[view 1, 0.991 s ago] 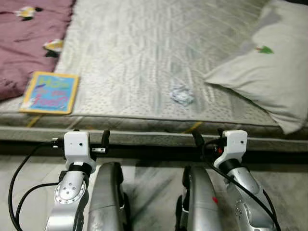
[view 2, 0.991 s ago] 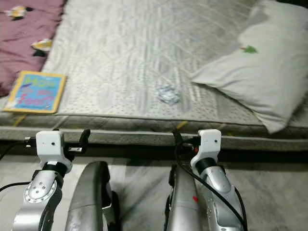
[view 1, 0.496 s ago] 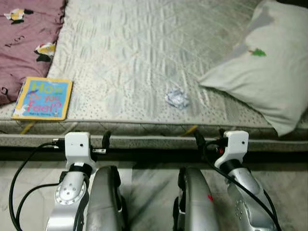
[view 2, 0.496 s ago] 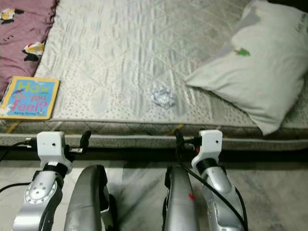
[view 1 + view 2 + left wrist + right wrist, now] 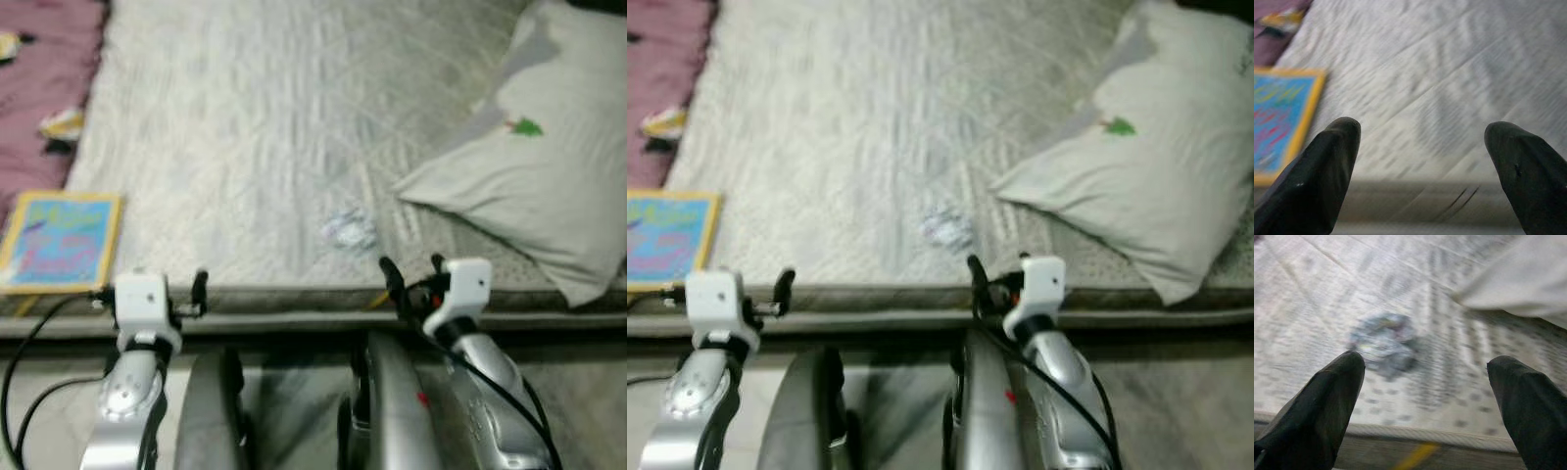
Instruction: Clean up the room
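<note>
A small crumpled wad (image 5: 349, 232) lies on the grey quilted mattress (image 5: 255, 127) near its front edge. My right gripper (image 5: 413, 279) hovers open at that edge, just short of the wad and a little to its right; in the right wrist view the wad (image 5: 1385, 345) sits ahead of the left fingertip (image 5: 1322, 401). A yellow-framed picture book (image 5: 54, 242) rests at the mattress's left front corner. My left gripper (image 5: 152, 292) is open and empty at the mattress edge, to the right of the book (image 5: 1278, 117).
A large pale pillow (image 5: 529, 166) covers the right side of the mattress, close to the wad. A purple blanket (image 5: 39, 59) lies at the far left. Grey floor (image 5: 294, 392) runs below the mattress edge between my arms. The picture is blurred.
The whole view has shifted and blurred, so the camera moved. My right gripper has come up and closer to the wad. The left gripper has moved sideways or forward at the same height but is still at the mattress edge.
</note>
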`<state>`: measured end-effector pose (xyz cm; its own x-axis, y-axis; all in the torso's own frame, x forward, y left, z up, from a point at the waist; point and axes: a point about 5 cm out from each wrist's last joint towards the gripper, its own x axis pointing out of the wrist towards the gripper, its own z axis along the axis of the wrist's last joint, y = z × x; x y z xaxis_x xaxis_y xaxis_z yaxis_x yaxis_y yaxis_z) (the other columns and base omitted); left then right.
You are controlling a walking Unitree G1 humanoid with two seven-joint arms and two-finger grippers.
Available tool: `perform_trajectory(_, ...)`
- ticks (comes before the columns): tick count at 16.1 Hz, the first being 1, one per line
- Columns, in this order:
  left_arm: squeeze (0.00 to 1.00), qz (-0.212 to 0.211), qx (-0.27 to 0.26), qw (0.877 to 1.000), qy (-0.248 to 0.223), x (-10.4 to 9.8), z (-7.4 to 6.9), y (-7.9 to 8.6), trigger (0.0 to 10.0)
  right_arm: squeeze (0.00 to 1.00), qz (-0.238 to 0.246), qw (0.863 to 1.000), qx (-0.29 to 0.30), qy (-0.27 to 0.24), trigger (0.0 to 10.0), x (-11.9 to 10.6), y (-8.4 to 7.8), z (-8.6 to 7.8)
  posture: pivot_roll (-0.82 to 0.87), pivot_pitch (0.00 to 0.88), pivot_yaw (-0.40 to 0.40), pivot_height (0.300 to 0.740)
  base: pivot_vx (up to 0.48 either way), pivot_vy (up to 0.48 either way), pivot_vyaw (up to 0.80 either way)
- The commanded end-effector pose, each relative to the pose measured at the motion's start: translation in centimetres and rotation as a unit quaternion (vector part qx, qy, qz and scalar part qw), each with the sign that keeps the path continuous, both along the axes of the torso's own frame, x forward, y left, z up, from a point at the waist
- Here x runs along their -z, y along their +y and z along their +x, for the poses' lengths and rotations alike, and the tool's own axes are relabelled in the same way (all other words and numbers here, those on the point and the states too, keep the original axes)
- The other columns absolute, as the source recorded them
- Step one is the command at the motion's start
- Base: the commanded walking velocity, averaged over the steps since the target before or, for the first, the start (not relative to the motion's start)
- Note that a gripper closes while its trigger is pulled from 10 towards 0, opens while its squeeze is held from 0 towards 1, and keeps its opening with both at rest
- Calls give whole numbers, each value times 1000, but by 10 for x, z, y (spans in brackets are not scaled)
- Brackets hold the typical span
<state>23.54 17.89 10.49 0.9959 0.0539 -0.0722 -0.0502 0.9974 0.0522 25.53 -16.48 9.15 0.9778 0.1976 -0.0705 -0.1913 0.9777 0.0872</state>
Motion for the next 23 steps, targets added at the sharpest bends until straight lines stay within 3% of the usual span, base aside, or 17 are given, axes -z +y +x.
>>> perform_trajectory(1,0,-11,8,1000,8,5,-4,-7,10000,0,-5,1000,21,12,10000,4,-13,-4,10,258,-16,566,0,0,0)
perform_trajectory(7,0,19,-31,999,21,7,-12,5,10000,0,-17,999,-30,9,10000,4,-4,-4,34,271,-21,566,0,0,560)
perform_trajectory(11,0,42,-62,996,56,13,-31,27,10000,0,-24,999,-47,3,10000,6,5,21,90,310,-20,566,0,0,161)
perform_trajectory(16,0,47,-49,996,63,4,-50,28,10000,0,-23,999,-34,-21,10000,-1,15,51,157,375,-16,566,0,0,0)
perform_trajectory(21,0,46,-49,995,67,-2,-58,28,10000,0,-34,998,-49,-36,10000,-3,27,71,194,402,-10,566,0,0,0)
perform_trajectory(23,0,46,-44,996,68,-5,-60,27,10000,0,-30,997,-40,-52,10000,-11,31,85,208,410,-7,537,0,0,0)
